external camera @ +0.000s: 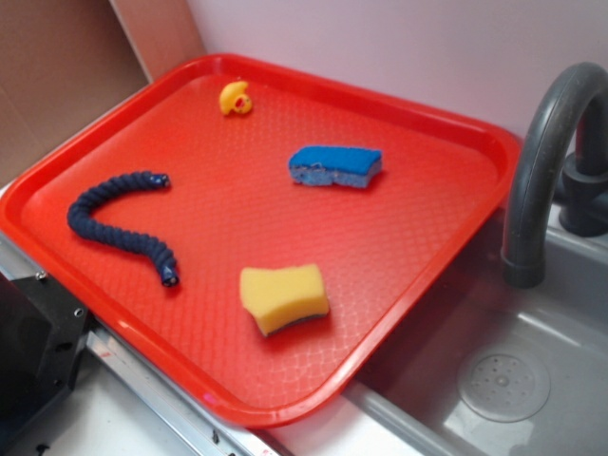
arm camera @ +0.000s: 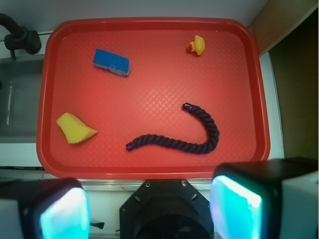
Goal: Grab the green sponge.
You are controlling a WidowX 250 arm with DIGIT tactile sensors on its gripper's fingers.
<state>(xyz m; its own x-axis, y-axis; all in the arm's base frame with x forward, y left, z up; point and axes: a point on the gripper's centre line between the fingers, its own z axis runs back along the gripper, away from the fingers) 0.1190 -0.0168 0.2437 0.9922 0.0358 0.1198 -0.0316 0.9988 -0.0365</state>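
1. Teal-lit pads of our tool (arm camera: 149, 206) stand wide apart at the bottom edge of the wrist view, with nothing between them; the tool hangs high over the near rim of the tray, well clear of everything on it.

2. We see the green sponge (arm camera: 75, 129) ahead and to the left of the tool in the wrist view, lying flat near the tray's left rim. It is yellow foam with wavy, pinched sides, and a thin dark scouring layer shows along its lower edge in the exterior view (external camera: 283, 298). Its long axis runs roughly crosswise to the tool's line of sight.

3. We judge that the coming move calls for travel forward and left, then a descent with the pads set across the sponge's pinched waist.

4. Between tool and far rim lies a curved, dark blue braided rope (arm camera: 184, 134).

5. Farther off sit a blue sponge (arm camera: 111, 61) and a small yellow duck (arm camera: 196, 45).

6. All rest on a red, textured plastic tray (arm camera: 149, 99) beside a grey sink (external camera: 532, 380).
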